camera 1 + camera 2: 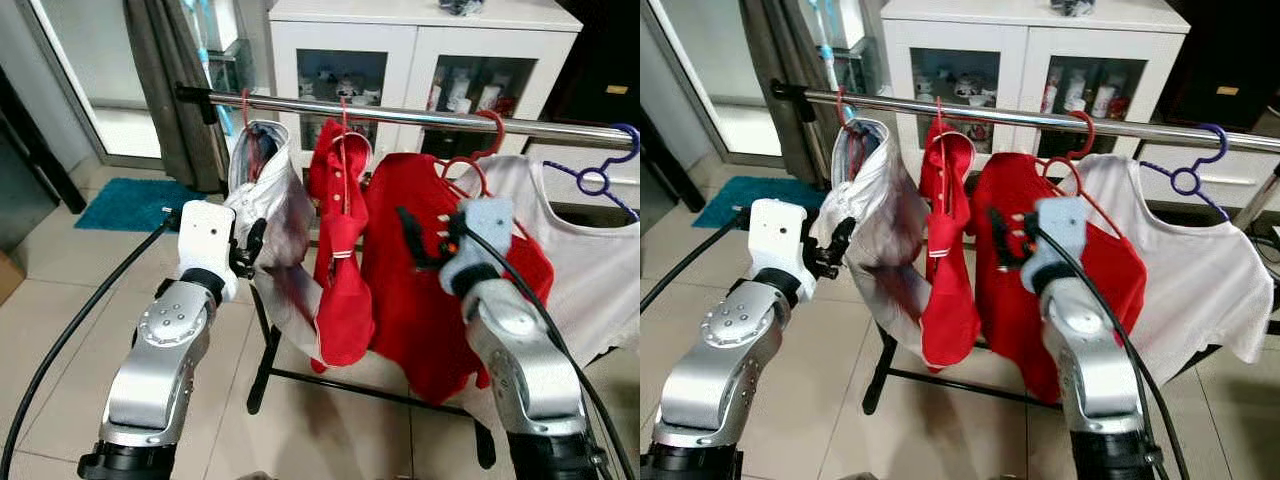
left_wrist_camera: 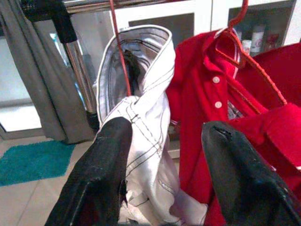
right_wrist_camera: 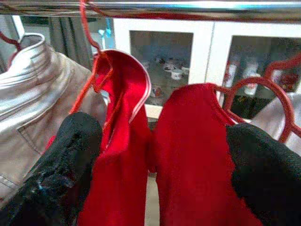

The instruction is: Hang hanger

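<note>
red hanger (image 1: pixel 341 128) hooked on steel rail (image 1: pixel 420 118), carrying red polo (image 1: pixel 340 270), between white shirt (image 1: pixel 268 210) and red t-shirt (image 1: pixel 420 270). left gripper (image 2: pixel 162 174) spread apart, empty, at white shirt. right gripper (image 3: pixel 164 174) spread apart, empty, just below hanger, flanking red garments.

glossy metal rail (image 1: pixel 420 117), red cloth shirt (image 1: pixel 420 270)

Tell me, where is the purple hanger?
The purple hanger hangs on the metal rail at the robot's far right, holding the white T-shirt.
</note>
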